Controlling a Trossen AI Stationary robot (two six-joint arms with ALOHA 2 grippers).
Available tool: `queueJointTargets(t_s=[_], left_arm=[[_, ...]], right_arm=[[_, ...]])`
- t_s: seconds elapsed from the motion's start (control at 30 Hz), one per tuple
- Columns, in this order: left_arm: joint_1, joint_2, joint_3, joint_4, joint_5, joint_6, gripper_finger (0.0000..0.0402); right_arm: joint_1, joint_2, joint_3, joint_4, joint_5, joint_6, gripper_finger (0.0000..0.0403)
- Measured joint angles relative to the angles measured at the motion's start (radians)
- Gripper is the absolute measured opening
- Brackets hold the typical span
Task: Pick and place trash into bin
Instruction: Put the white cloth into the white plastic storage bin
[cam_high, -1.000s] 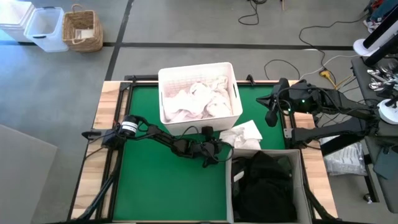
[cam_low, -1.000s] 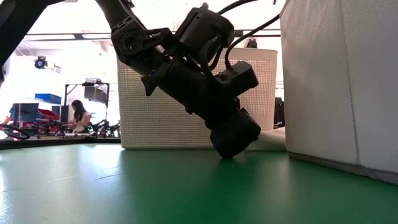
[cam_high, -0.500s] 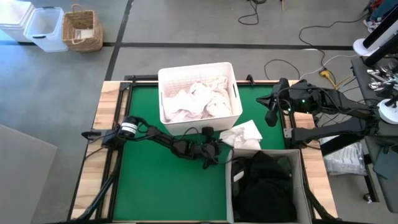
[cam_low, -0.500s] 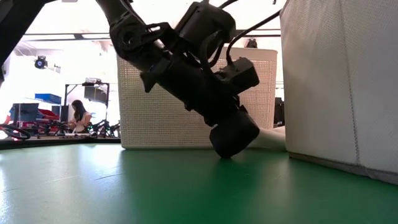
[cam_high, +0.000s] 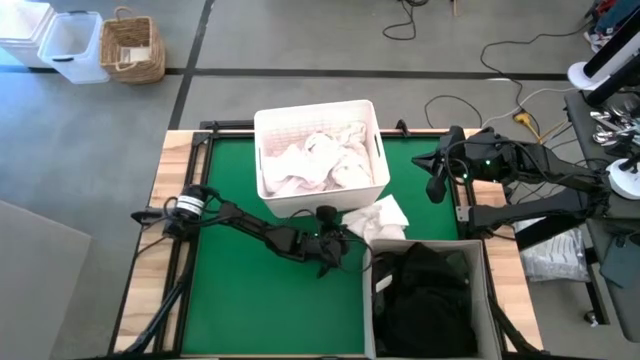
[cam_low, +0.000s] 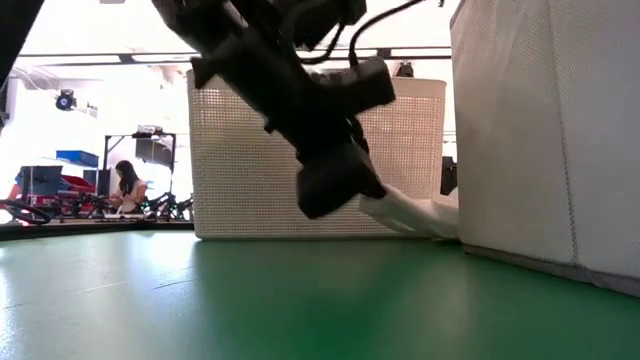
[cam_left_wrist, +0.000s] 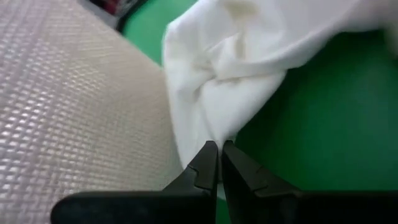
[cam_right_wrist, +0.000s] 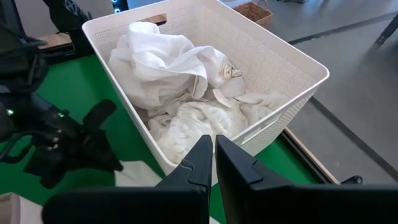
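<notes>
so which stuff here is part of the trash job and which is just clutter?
Job:
- white sheet on the mat, pinched by the left gripper
- white tub with sheets already in it
- grey bin holding dark cloth
- right gripper, shut, waiting at the table's right edge

Clutter:
- wicker basket on the floor
- clear plastic box beside it
- floor cables

Your 2 arms: dark, jointed, with black cables looped alongside | left arm (cam_high: 250, 225): silver-white band at the base joint | right arm (cam_high: 500, 160): small green light | each gripper: 2 dark tapered fingers (cam_left_wrist: 202, 168)
</notes>
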Motion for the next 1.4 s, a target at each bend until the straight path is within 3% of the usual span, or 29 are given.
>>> queueJointTargets(t_s=[0.13,0.4,0.5,0.67,0.8,1.0,1.07,1.27,1.4], left_arm=[[-0.014,-0.049,-0.001,-0.078,0.105,-0.019,0.0],[-0.049,-0.165,0.0,-0.385,0.137,-0.194,0.0],[-0.082,-0.203,0.0,-0.488,0.204,-0.257,0.0],[-0.153,-0.271,0.0,-0.649,0.203,-0.377,0.0],[-0.211,-0.335,0.001,-0.821,0.209,-0.612,0.0],[-0.314,-0.381,-0.002,-1.205,0.275,-1.18,0.0],[-0.354,-0.382,-0.002,-1.277,0.266,-1.266,0.0],[-0.399,-0.382,-0.003,-1.302,0.059,-1.329,0.0],[-0.399,-0.382,-0.003,-1.314,0.03,-1.39,0.0017]], right_arm=[[0.0,0.0,0.0,0.0,0.0,0.001,0.0013],[0.0,0.0,0.0,0.0,0.0,0.005,0.0013],[0.0,0.0,0.0,0.0,0.0,0.011,0.0013],[0.0,0.0,0.0,0.0,0.0,0.016,0.0013],[0.0,0.0,0.0,0.0,0.0,0.016,0.0013],[0.0,0.0,-0.006,0.0,0.0,0.017,0.0013],[0.0,0.0,-0.009,0.0,0.0,0.017,0.0013],[0.0,0.0,-0.013,0.0,0.0,0.027,0.0013],[0.0,0.0,-0.015,0.001,0.0,0.032,0.0013]])
